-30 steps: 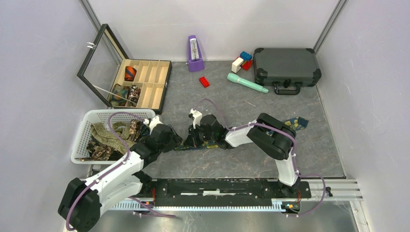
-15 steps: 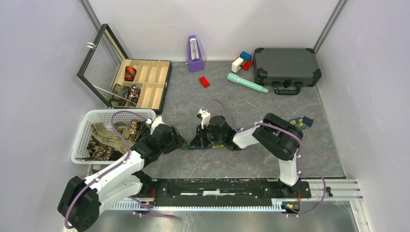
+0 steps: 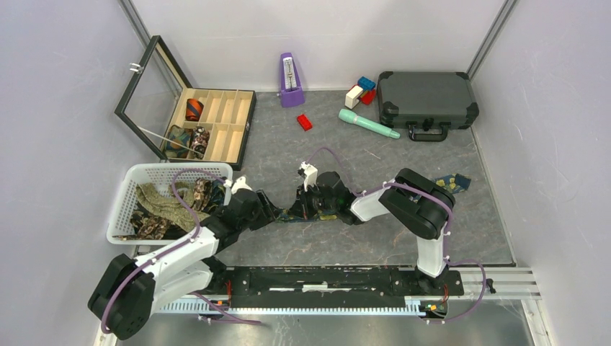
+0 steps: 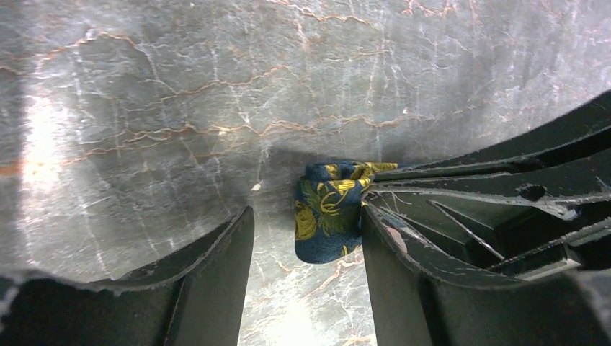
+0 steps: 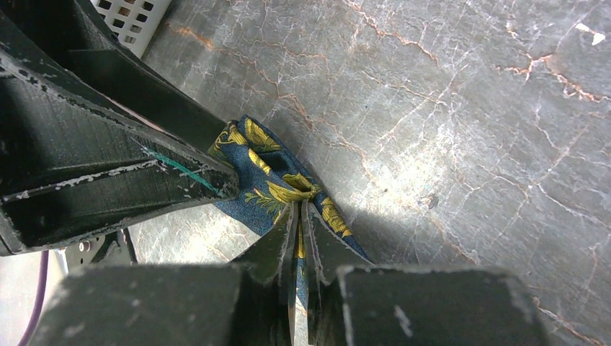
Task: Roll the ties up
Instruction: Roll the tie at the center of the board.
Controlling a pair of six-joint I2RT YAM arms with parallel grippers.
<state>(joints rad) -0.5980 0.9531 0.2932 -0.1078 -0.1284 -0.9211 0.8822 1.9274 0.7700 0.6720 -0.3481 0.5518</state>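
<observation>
**Bright, even light; some glare**

Top view evenly lit from above, shadows soft. In wrist cams we get glare patches on the grey veined stone-look tabletop [image 4: 36, 137]; navy yellow-flowered fabric tie [image 4: 328, 220] sharp, near black plastic fingers [image 4: 209, 288] soft.

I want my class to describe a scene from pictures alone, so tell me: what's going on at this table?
The robot is working on a navy tie with yellow flowers. Its right pincer is shut on the fabric. Its left pincer stands open, with the tie's folded end between its fingers. More loose ties lie in the white basket, and rolled ones sit in the wooden box.
</observation>
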